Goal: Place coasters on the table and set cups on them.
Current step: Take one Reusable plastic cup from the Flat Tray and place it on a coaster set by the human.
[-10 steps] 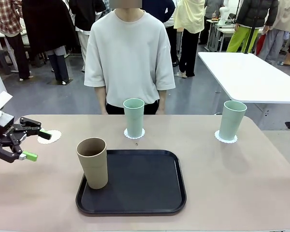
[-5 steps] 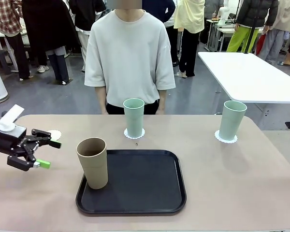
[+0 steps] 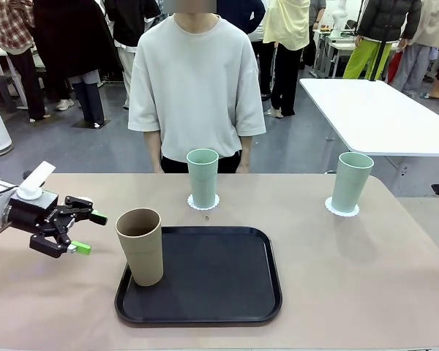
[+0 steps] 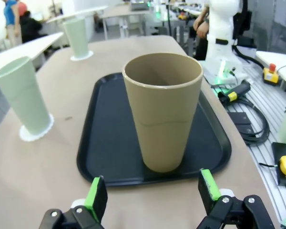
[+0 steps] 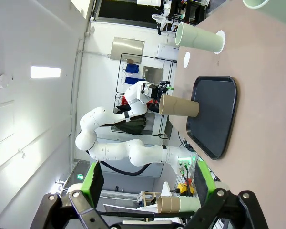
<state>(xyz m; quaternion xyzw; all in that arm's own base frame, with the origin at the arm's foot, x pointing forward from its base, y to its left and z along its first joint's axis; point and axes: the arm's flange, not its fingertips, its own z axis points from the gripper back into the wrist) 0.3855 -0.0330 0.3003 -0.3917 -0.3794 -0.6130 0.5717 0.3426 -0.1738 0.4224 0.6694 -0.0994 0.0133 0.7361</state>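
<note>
Run the left jaws in level and close on the mid-body of the tall tan-brown matte tumbler (image 4: 162, 114), keeping clear of the black rounded tray's (image 4: 109, 143) rim so the tumbler doesn't tip. Left jaws are wide open and empty; the tumbler is upright at the tray's left edge, dead ahead, centred between them, untouched. Right jaws open too, empty.

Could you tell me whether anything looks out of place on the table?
Only the brown cup: it stands on the tray, while both green cups sit on coasters.
</note>
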